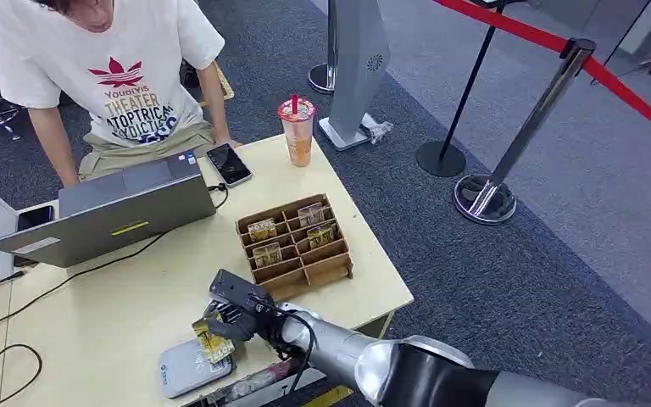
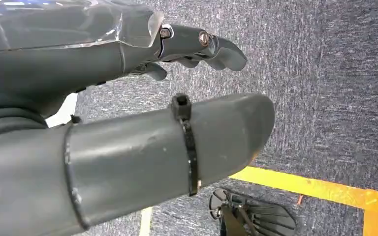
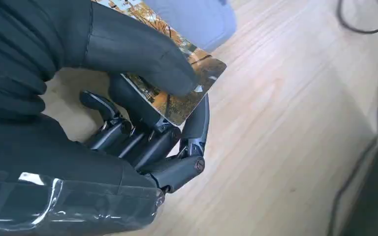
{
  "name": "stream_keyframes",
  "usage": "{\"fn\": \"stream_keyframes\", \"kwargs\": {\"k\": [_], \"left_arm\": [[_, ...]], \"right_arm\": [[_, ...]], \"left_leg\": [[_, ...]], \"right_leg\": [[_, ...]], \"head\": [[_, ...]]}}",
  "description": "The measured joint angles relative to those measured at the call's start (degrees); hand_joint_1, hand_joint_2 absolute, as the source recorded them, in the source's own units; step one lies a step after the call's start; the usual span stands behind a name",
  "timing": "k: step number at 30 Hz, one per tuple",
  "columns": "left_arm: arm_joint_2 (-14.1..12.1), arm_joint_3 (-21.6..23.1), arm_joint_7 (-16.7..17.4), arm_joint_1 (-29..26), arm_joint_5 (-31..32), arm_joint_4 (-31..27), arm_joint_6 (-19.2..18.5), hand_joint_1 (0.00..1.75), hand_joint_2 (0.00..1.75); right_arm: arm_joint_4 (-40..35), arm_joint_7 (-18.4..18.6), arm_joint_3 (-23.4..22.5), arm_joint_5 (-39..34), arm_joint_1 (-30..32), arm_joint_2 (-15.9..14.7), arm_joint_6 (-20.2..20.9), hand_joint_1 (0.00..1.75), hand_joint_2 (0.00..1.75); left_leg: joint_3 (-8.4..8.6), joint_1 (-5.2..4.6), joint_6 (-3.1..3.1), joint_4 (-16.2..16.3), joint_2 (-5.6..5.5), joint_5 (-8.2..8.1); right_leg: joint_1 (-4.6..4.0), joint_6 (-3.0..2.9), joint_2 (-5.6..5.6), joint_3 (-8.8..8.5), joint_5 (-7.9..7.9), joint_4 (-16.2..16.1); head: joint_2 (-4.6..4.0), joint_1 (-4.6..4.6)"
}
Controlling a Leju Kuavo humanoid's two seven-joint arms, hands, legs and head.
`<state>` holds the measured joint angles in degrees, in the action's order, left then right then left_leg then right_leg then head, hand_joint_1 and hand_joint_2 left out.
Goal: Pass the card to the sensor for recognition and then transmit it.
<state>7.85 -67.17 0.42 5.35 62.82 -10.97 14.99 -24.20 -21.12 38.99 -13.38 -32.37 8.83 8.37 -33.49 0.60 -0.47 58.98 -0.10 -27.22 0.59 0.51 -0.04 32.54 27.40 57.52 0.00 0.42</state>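
Card [image 3: 187, 93] pinched under right hand's [image 3: 128, 123] thumb; head view adds sensor [image 1: 188, 367].

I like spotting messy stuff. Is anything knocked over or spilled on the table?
Nothing stands out. The drink cup stands upright, cards sit in the wooden organizer, and the right hand holds one card above the grey sensor.
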Motion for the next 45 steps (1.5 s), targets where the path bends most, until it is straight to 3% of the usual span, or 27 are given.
{"fn": "stream_keyframes", "kwargs": {"k": [9, 20, 26, 32, 45], "left_arm": [[0.02, -0.04, -0.39, -0.07, -0.31, 0.0, 0.0, 0.0, 0.0], [0.09, -0.04, -0.5, 0.02, 0.18, 0.0, -0.07, 0.0, 0.0], [0.11, -0.02, -0.41, 0.26, 1.18, 0.0, -0.46, 0.0, 0.0], [0.15, 0.13, 0.2, 1.05, 2.01, 0.0, -1.01, 0.0, 0.0], [0.22, 0.31, 1.14, 1.91, 1.99, 0.0, -1.11, 0.0, 0.0]], "right_arm": [[-12.2, -2.31, -2.71, -1.29, -0.08, -1.51, 0.22, 1.75, 1.75], [-31.54, -0.35, -7.72, -0.17, 1.1, -4.18, -2.73, 1.75, 1.75], [-36.92, 0.59, -10.67, 1.51, -0.28, -5.49, -4.7, 1.75, 1.75], [-36.15, 2.04, -13.33, 2.71, -5.66, -6.03, -5.86, 1.75, 1.75], [-19.67, 2.54, -15.39, 6.69, -18.45, -5.94, -8.96, 1.75, 1.75]], "left_leg": [[0.0, 0.0, 0.0, 0.0, 0.0, 0.0], [0.0, 0.0, 0.0, 0.0, 0.01, 0.0], [0.0, 0.0, -0.01, 0.0, 0.01, 0.01], [0.01, 0.0, -0.02, 0.01, 0.01, 0.02], [-0.01, 0.02, -0.04, 0.01, 0.0, 0.04]], "right_leg": [[-0.01, 0.0, 0.0, 0.01, 0.0, 0.0], [0.0, 0.0, 0.01, 0.02, 0.0, 0.0], [0.0, -0.01, 0.01, 0.02, -0.01, 0.0], [0.0, -0.09, 0.01, 0.02, -0.08, 0.0], [-0.04, -0.12, 0.0, 0.02, -0.1, 0.02]], "head": [[0.0, -0.02], [0.0, 0.0], [0.0, 0.0], [0.0, 0.0], [0.0, -0.02]]}}
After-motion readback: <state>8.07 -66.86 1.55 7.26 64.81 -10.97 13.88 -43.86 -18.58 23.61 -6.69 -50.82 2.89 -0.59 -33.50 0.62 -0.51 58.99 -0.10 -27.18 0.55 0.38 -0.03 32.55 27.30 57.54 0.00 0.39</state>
